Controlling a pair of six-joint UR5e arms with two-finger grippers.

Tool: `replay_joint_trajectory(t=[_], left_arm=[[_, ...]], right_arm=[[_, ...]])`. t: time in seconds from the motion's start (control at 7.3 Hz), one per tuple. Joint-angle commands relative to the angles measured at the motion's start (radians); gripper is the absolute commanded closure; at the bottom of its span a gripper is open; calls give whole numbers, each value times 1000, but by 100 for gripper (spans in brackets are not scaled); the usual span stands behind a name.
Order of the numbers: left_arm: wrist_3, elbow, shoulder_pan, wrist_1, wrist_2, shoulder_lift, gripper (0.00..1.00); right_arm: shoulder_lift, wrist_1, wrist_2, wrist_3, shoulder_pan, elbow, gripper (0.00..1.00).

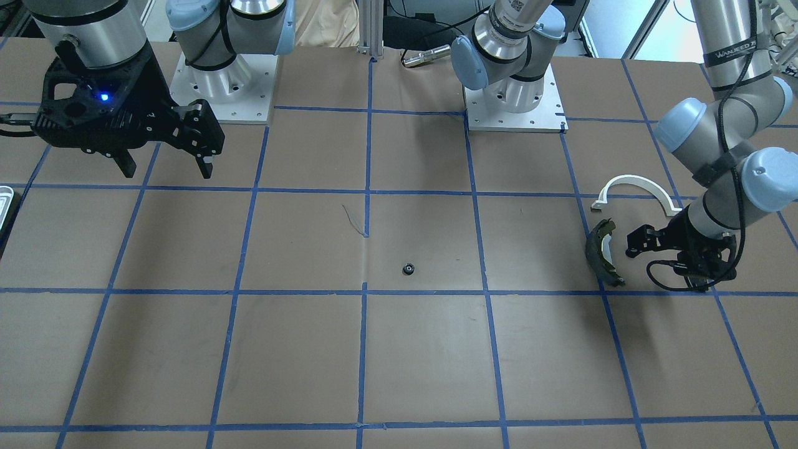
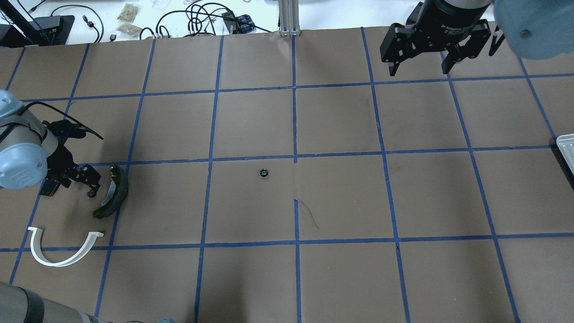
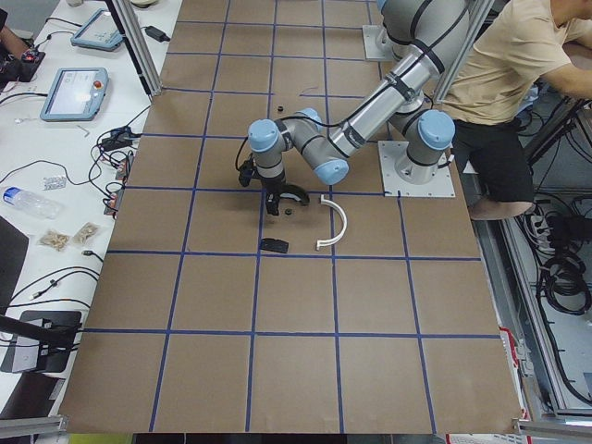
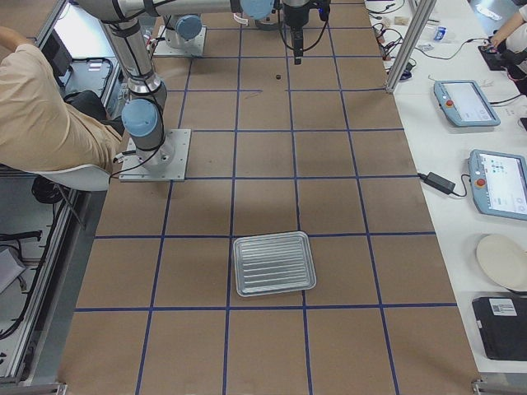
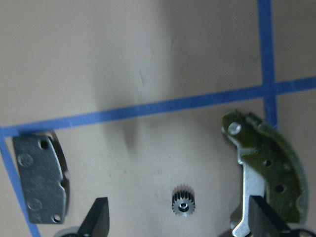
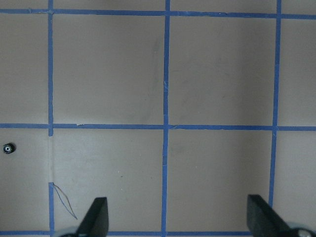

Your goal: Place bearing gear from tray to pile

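Observation:
A small toothed bearing gear [image 5: 183, 201] lies on the table between a flat grey brake pad [image 5: 40, 177] and the olive-green brake shoe [image 5: 266, 170]. My left gripper [image 5: 180, 223] is open and empty just above the gear, its fingers on either side of it. In the overhead view this gripper [image 2: 85, 177] is beside the brake shoe [image 2: 112, 193], with the white arch [image 2: 58, 263] nearby. My right gripper [image 2: 419, 69] is open, empty and high above the table. The silvery tray [image 4: 274, 263] lies far off and looks empty.
A second small black round part [image 2: 263, 172] lies alone at the table's middle; it also shows in the right wrist view [image 6: 8, 148]. The tray's edge [image 2: 566, 150] shows at the overhead view's right. A person [image 3: 518, 65] sits behind the robot bases.

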Motion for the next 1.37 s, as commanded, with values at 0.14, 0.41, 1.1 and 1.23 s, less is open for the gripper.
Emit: replay_joint_trajectory(t=[0.14,0.41,1.1,1.23], left_arm=[[-320,288,-251,-346,-84,0,0],[-596,289,-462,-342,-124,-16,0],[-689,153,-716,-47,-166,-118,0],[-689,102,-724,19,-175,-130,0]], right_arm=[[-5,70,1,-6,-1,-13,0],[-4,79,2,-19,-1,-28,0],[-4,84,5,-60,-1,-10,0],[-4,84,7,-59,0,-10,0]])
